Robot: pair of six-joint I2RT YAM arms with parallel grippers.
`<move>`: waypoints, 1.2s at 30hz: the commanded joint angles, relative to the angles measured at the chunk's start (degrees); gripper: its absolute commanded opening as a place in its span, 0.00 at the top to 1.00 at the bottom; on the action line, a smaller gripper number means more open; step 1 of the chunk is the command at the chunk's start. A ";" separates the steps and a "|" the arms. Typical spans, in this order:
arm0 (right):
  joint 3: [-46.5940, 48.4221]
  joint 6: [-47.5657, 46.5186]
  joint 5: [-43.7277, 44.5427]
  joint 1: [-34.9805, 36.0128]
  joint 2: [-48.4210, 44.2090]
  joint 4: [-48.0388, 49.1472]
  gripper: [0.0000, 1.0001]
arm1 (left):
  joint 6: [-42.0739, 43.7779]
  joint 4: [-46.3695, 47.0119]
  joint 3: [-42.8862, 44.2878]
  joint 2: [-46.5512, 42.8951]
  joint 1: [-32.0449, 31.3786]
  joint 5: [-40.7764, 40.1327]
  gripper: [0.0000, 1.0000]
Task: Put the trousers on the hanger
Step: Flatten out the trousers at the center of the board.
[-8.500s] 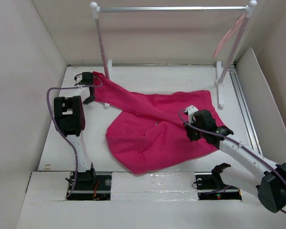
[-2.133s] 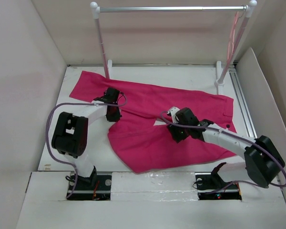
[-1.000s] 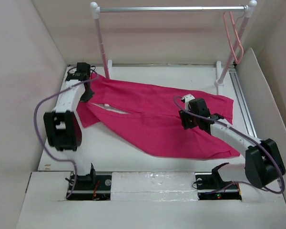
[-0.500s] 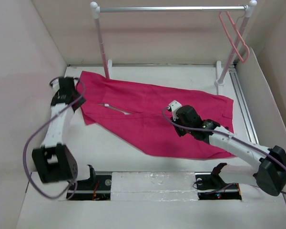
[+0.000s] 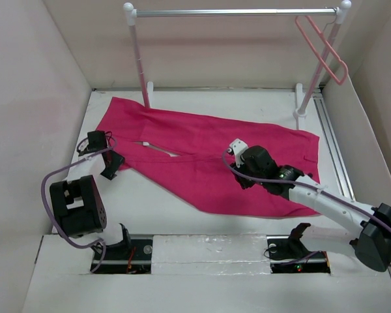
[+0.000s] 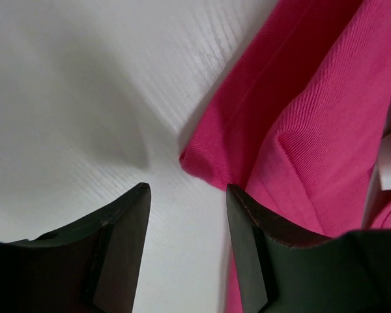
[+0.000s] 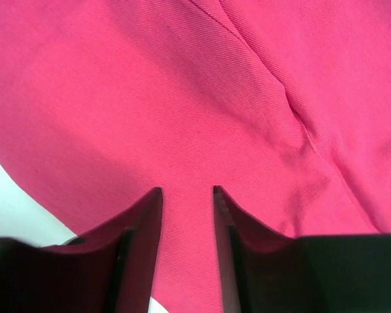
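The trousers [image 5: 202, 140] are laid out flat across the surface [image 5: 150, 195], and their far left corner is found beside the left post of the rack [image 5: 234, 12]. The hanger [image 5: 320, 56] is hung tilted at the right end of the rack's bar, well apart from the cloth.

The left end effector [image 5: 112, 162] is held low at the near left edge of the trousers. In its wrist view the fingers are partly open, nothing is gripped, and a folded corner of cloth is seen just ahead of the gap.

The right end effector [image 5: 242, 177] is set over the middle of the trousers with its fingers only narrowly parted. Smooth cloth is seen through the gap, and the tips may be touching it, though this cannot be settled.
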 commanded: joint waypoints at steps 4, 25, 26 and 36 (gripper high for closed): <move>-0.98 1.00 -0.24 0.37 -3.64 -0.80 0.55 | -5.37 7.36 0.34 4.40 0.21 1.29 0.58; -1.16 4.26 -4.01 -16.14 -10.93 -12.04 0.20 | 8.68 -21.19 20.02 -25.82 0.21 -20.14 1.00; -0.98 3.56 -5.23 -18.76 -11.11 -13.27 0.18 | 9.03 -21.81 20.55 -26.61 0.21 -20.59 1.00; 2.97 -0.75 -5.51 -31.70 -11.29 -22.94 0.21 | 10.36 -19.03 24.35 -26.17 -1.20 -20.52 1.00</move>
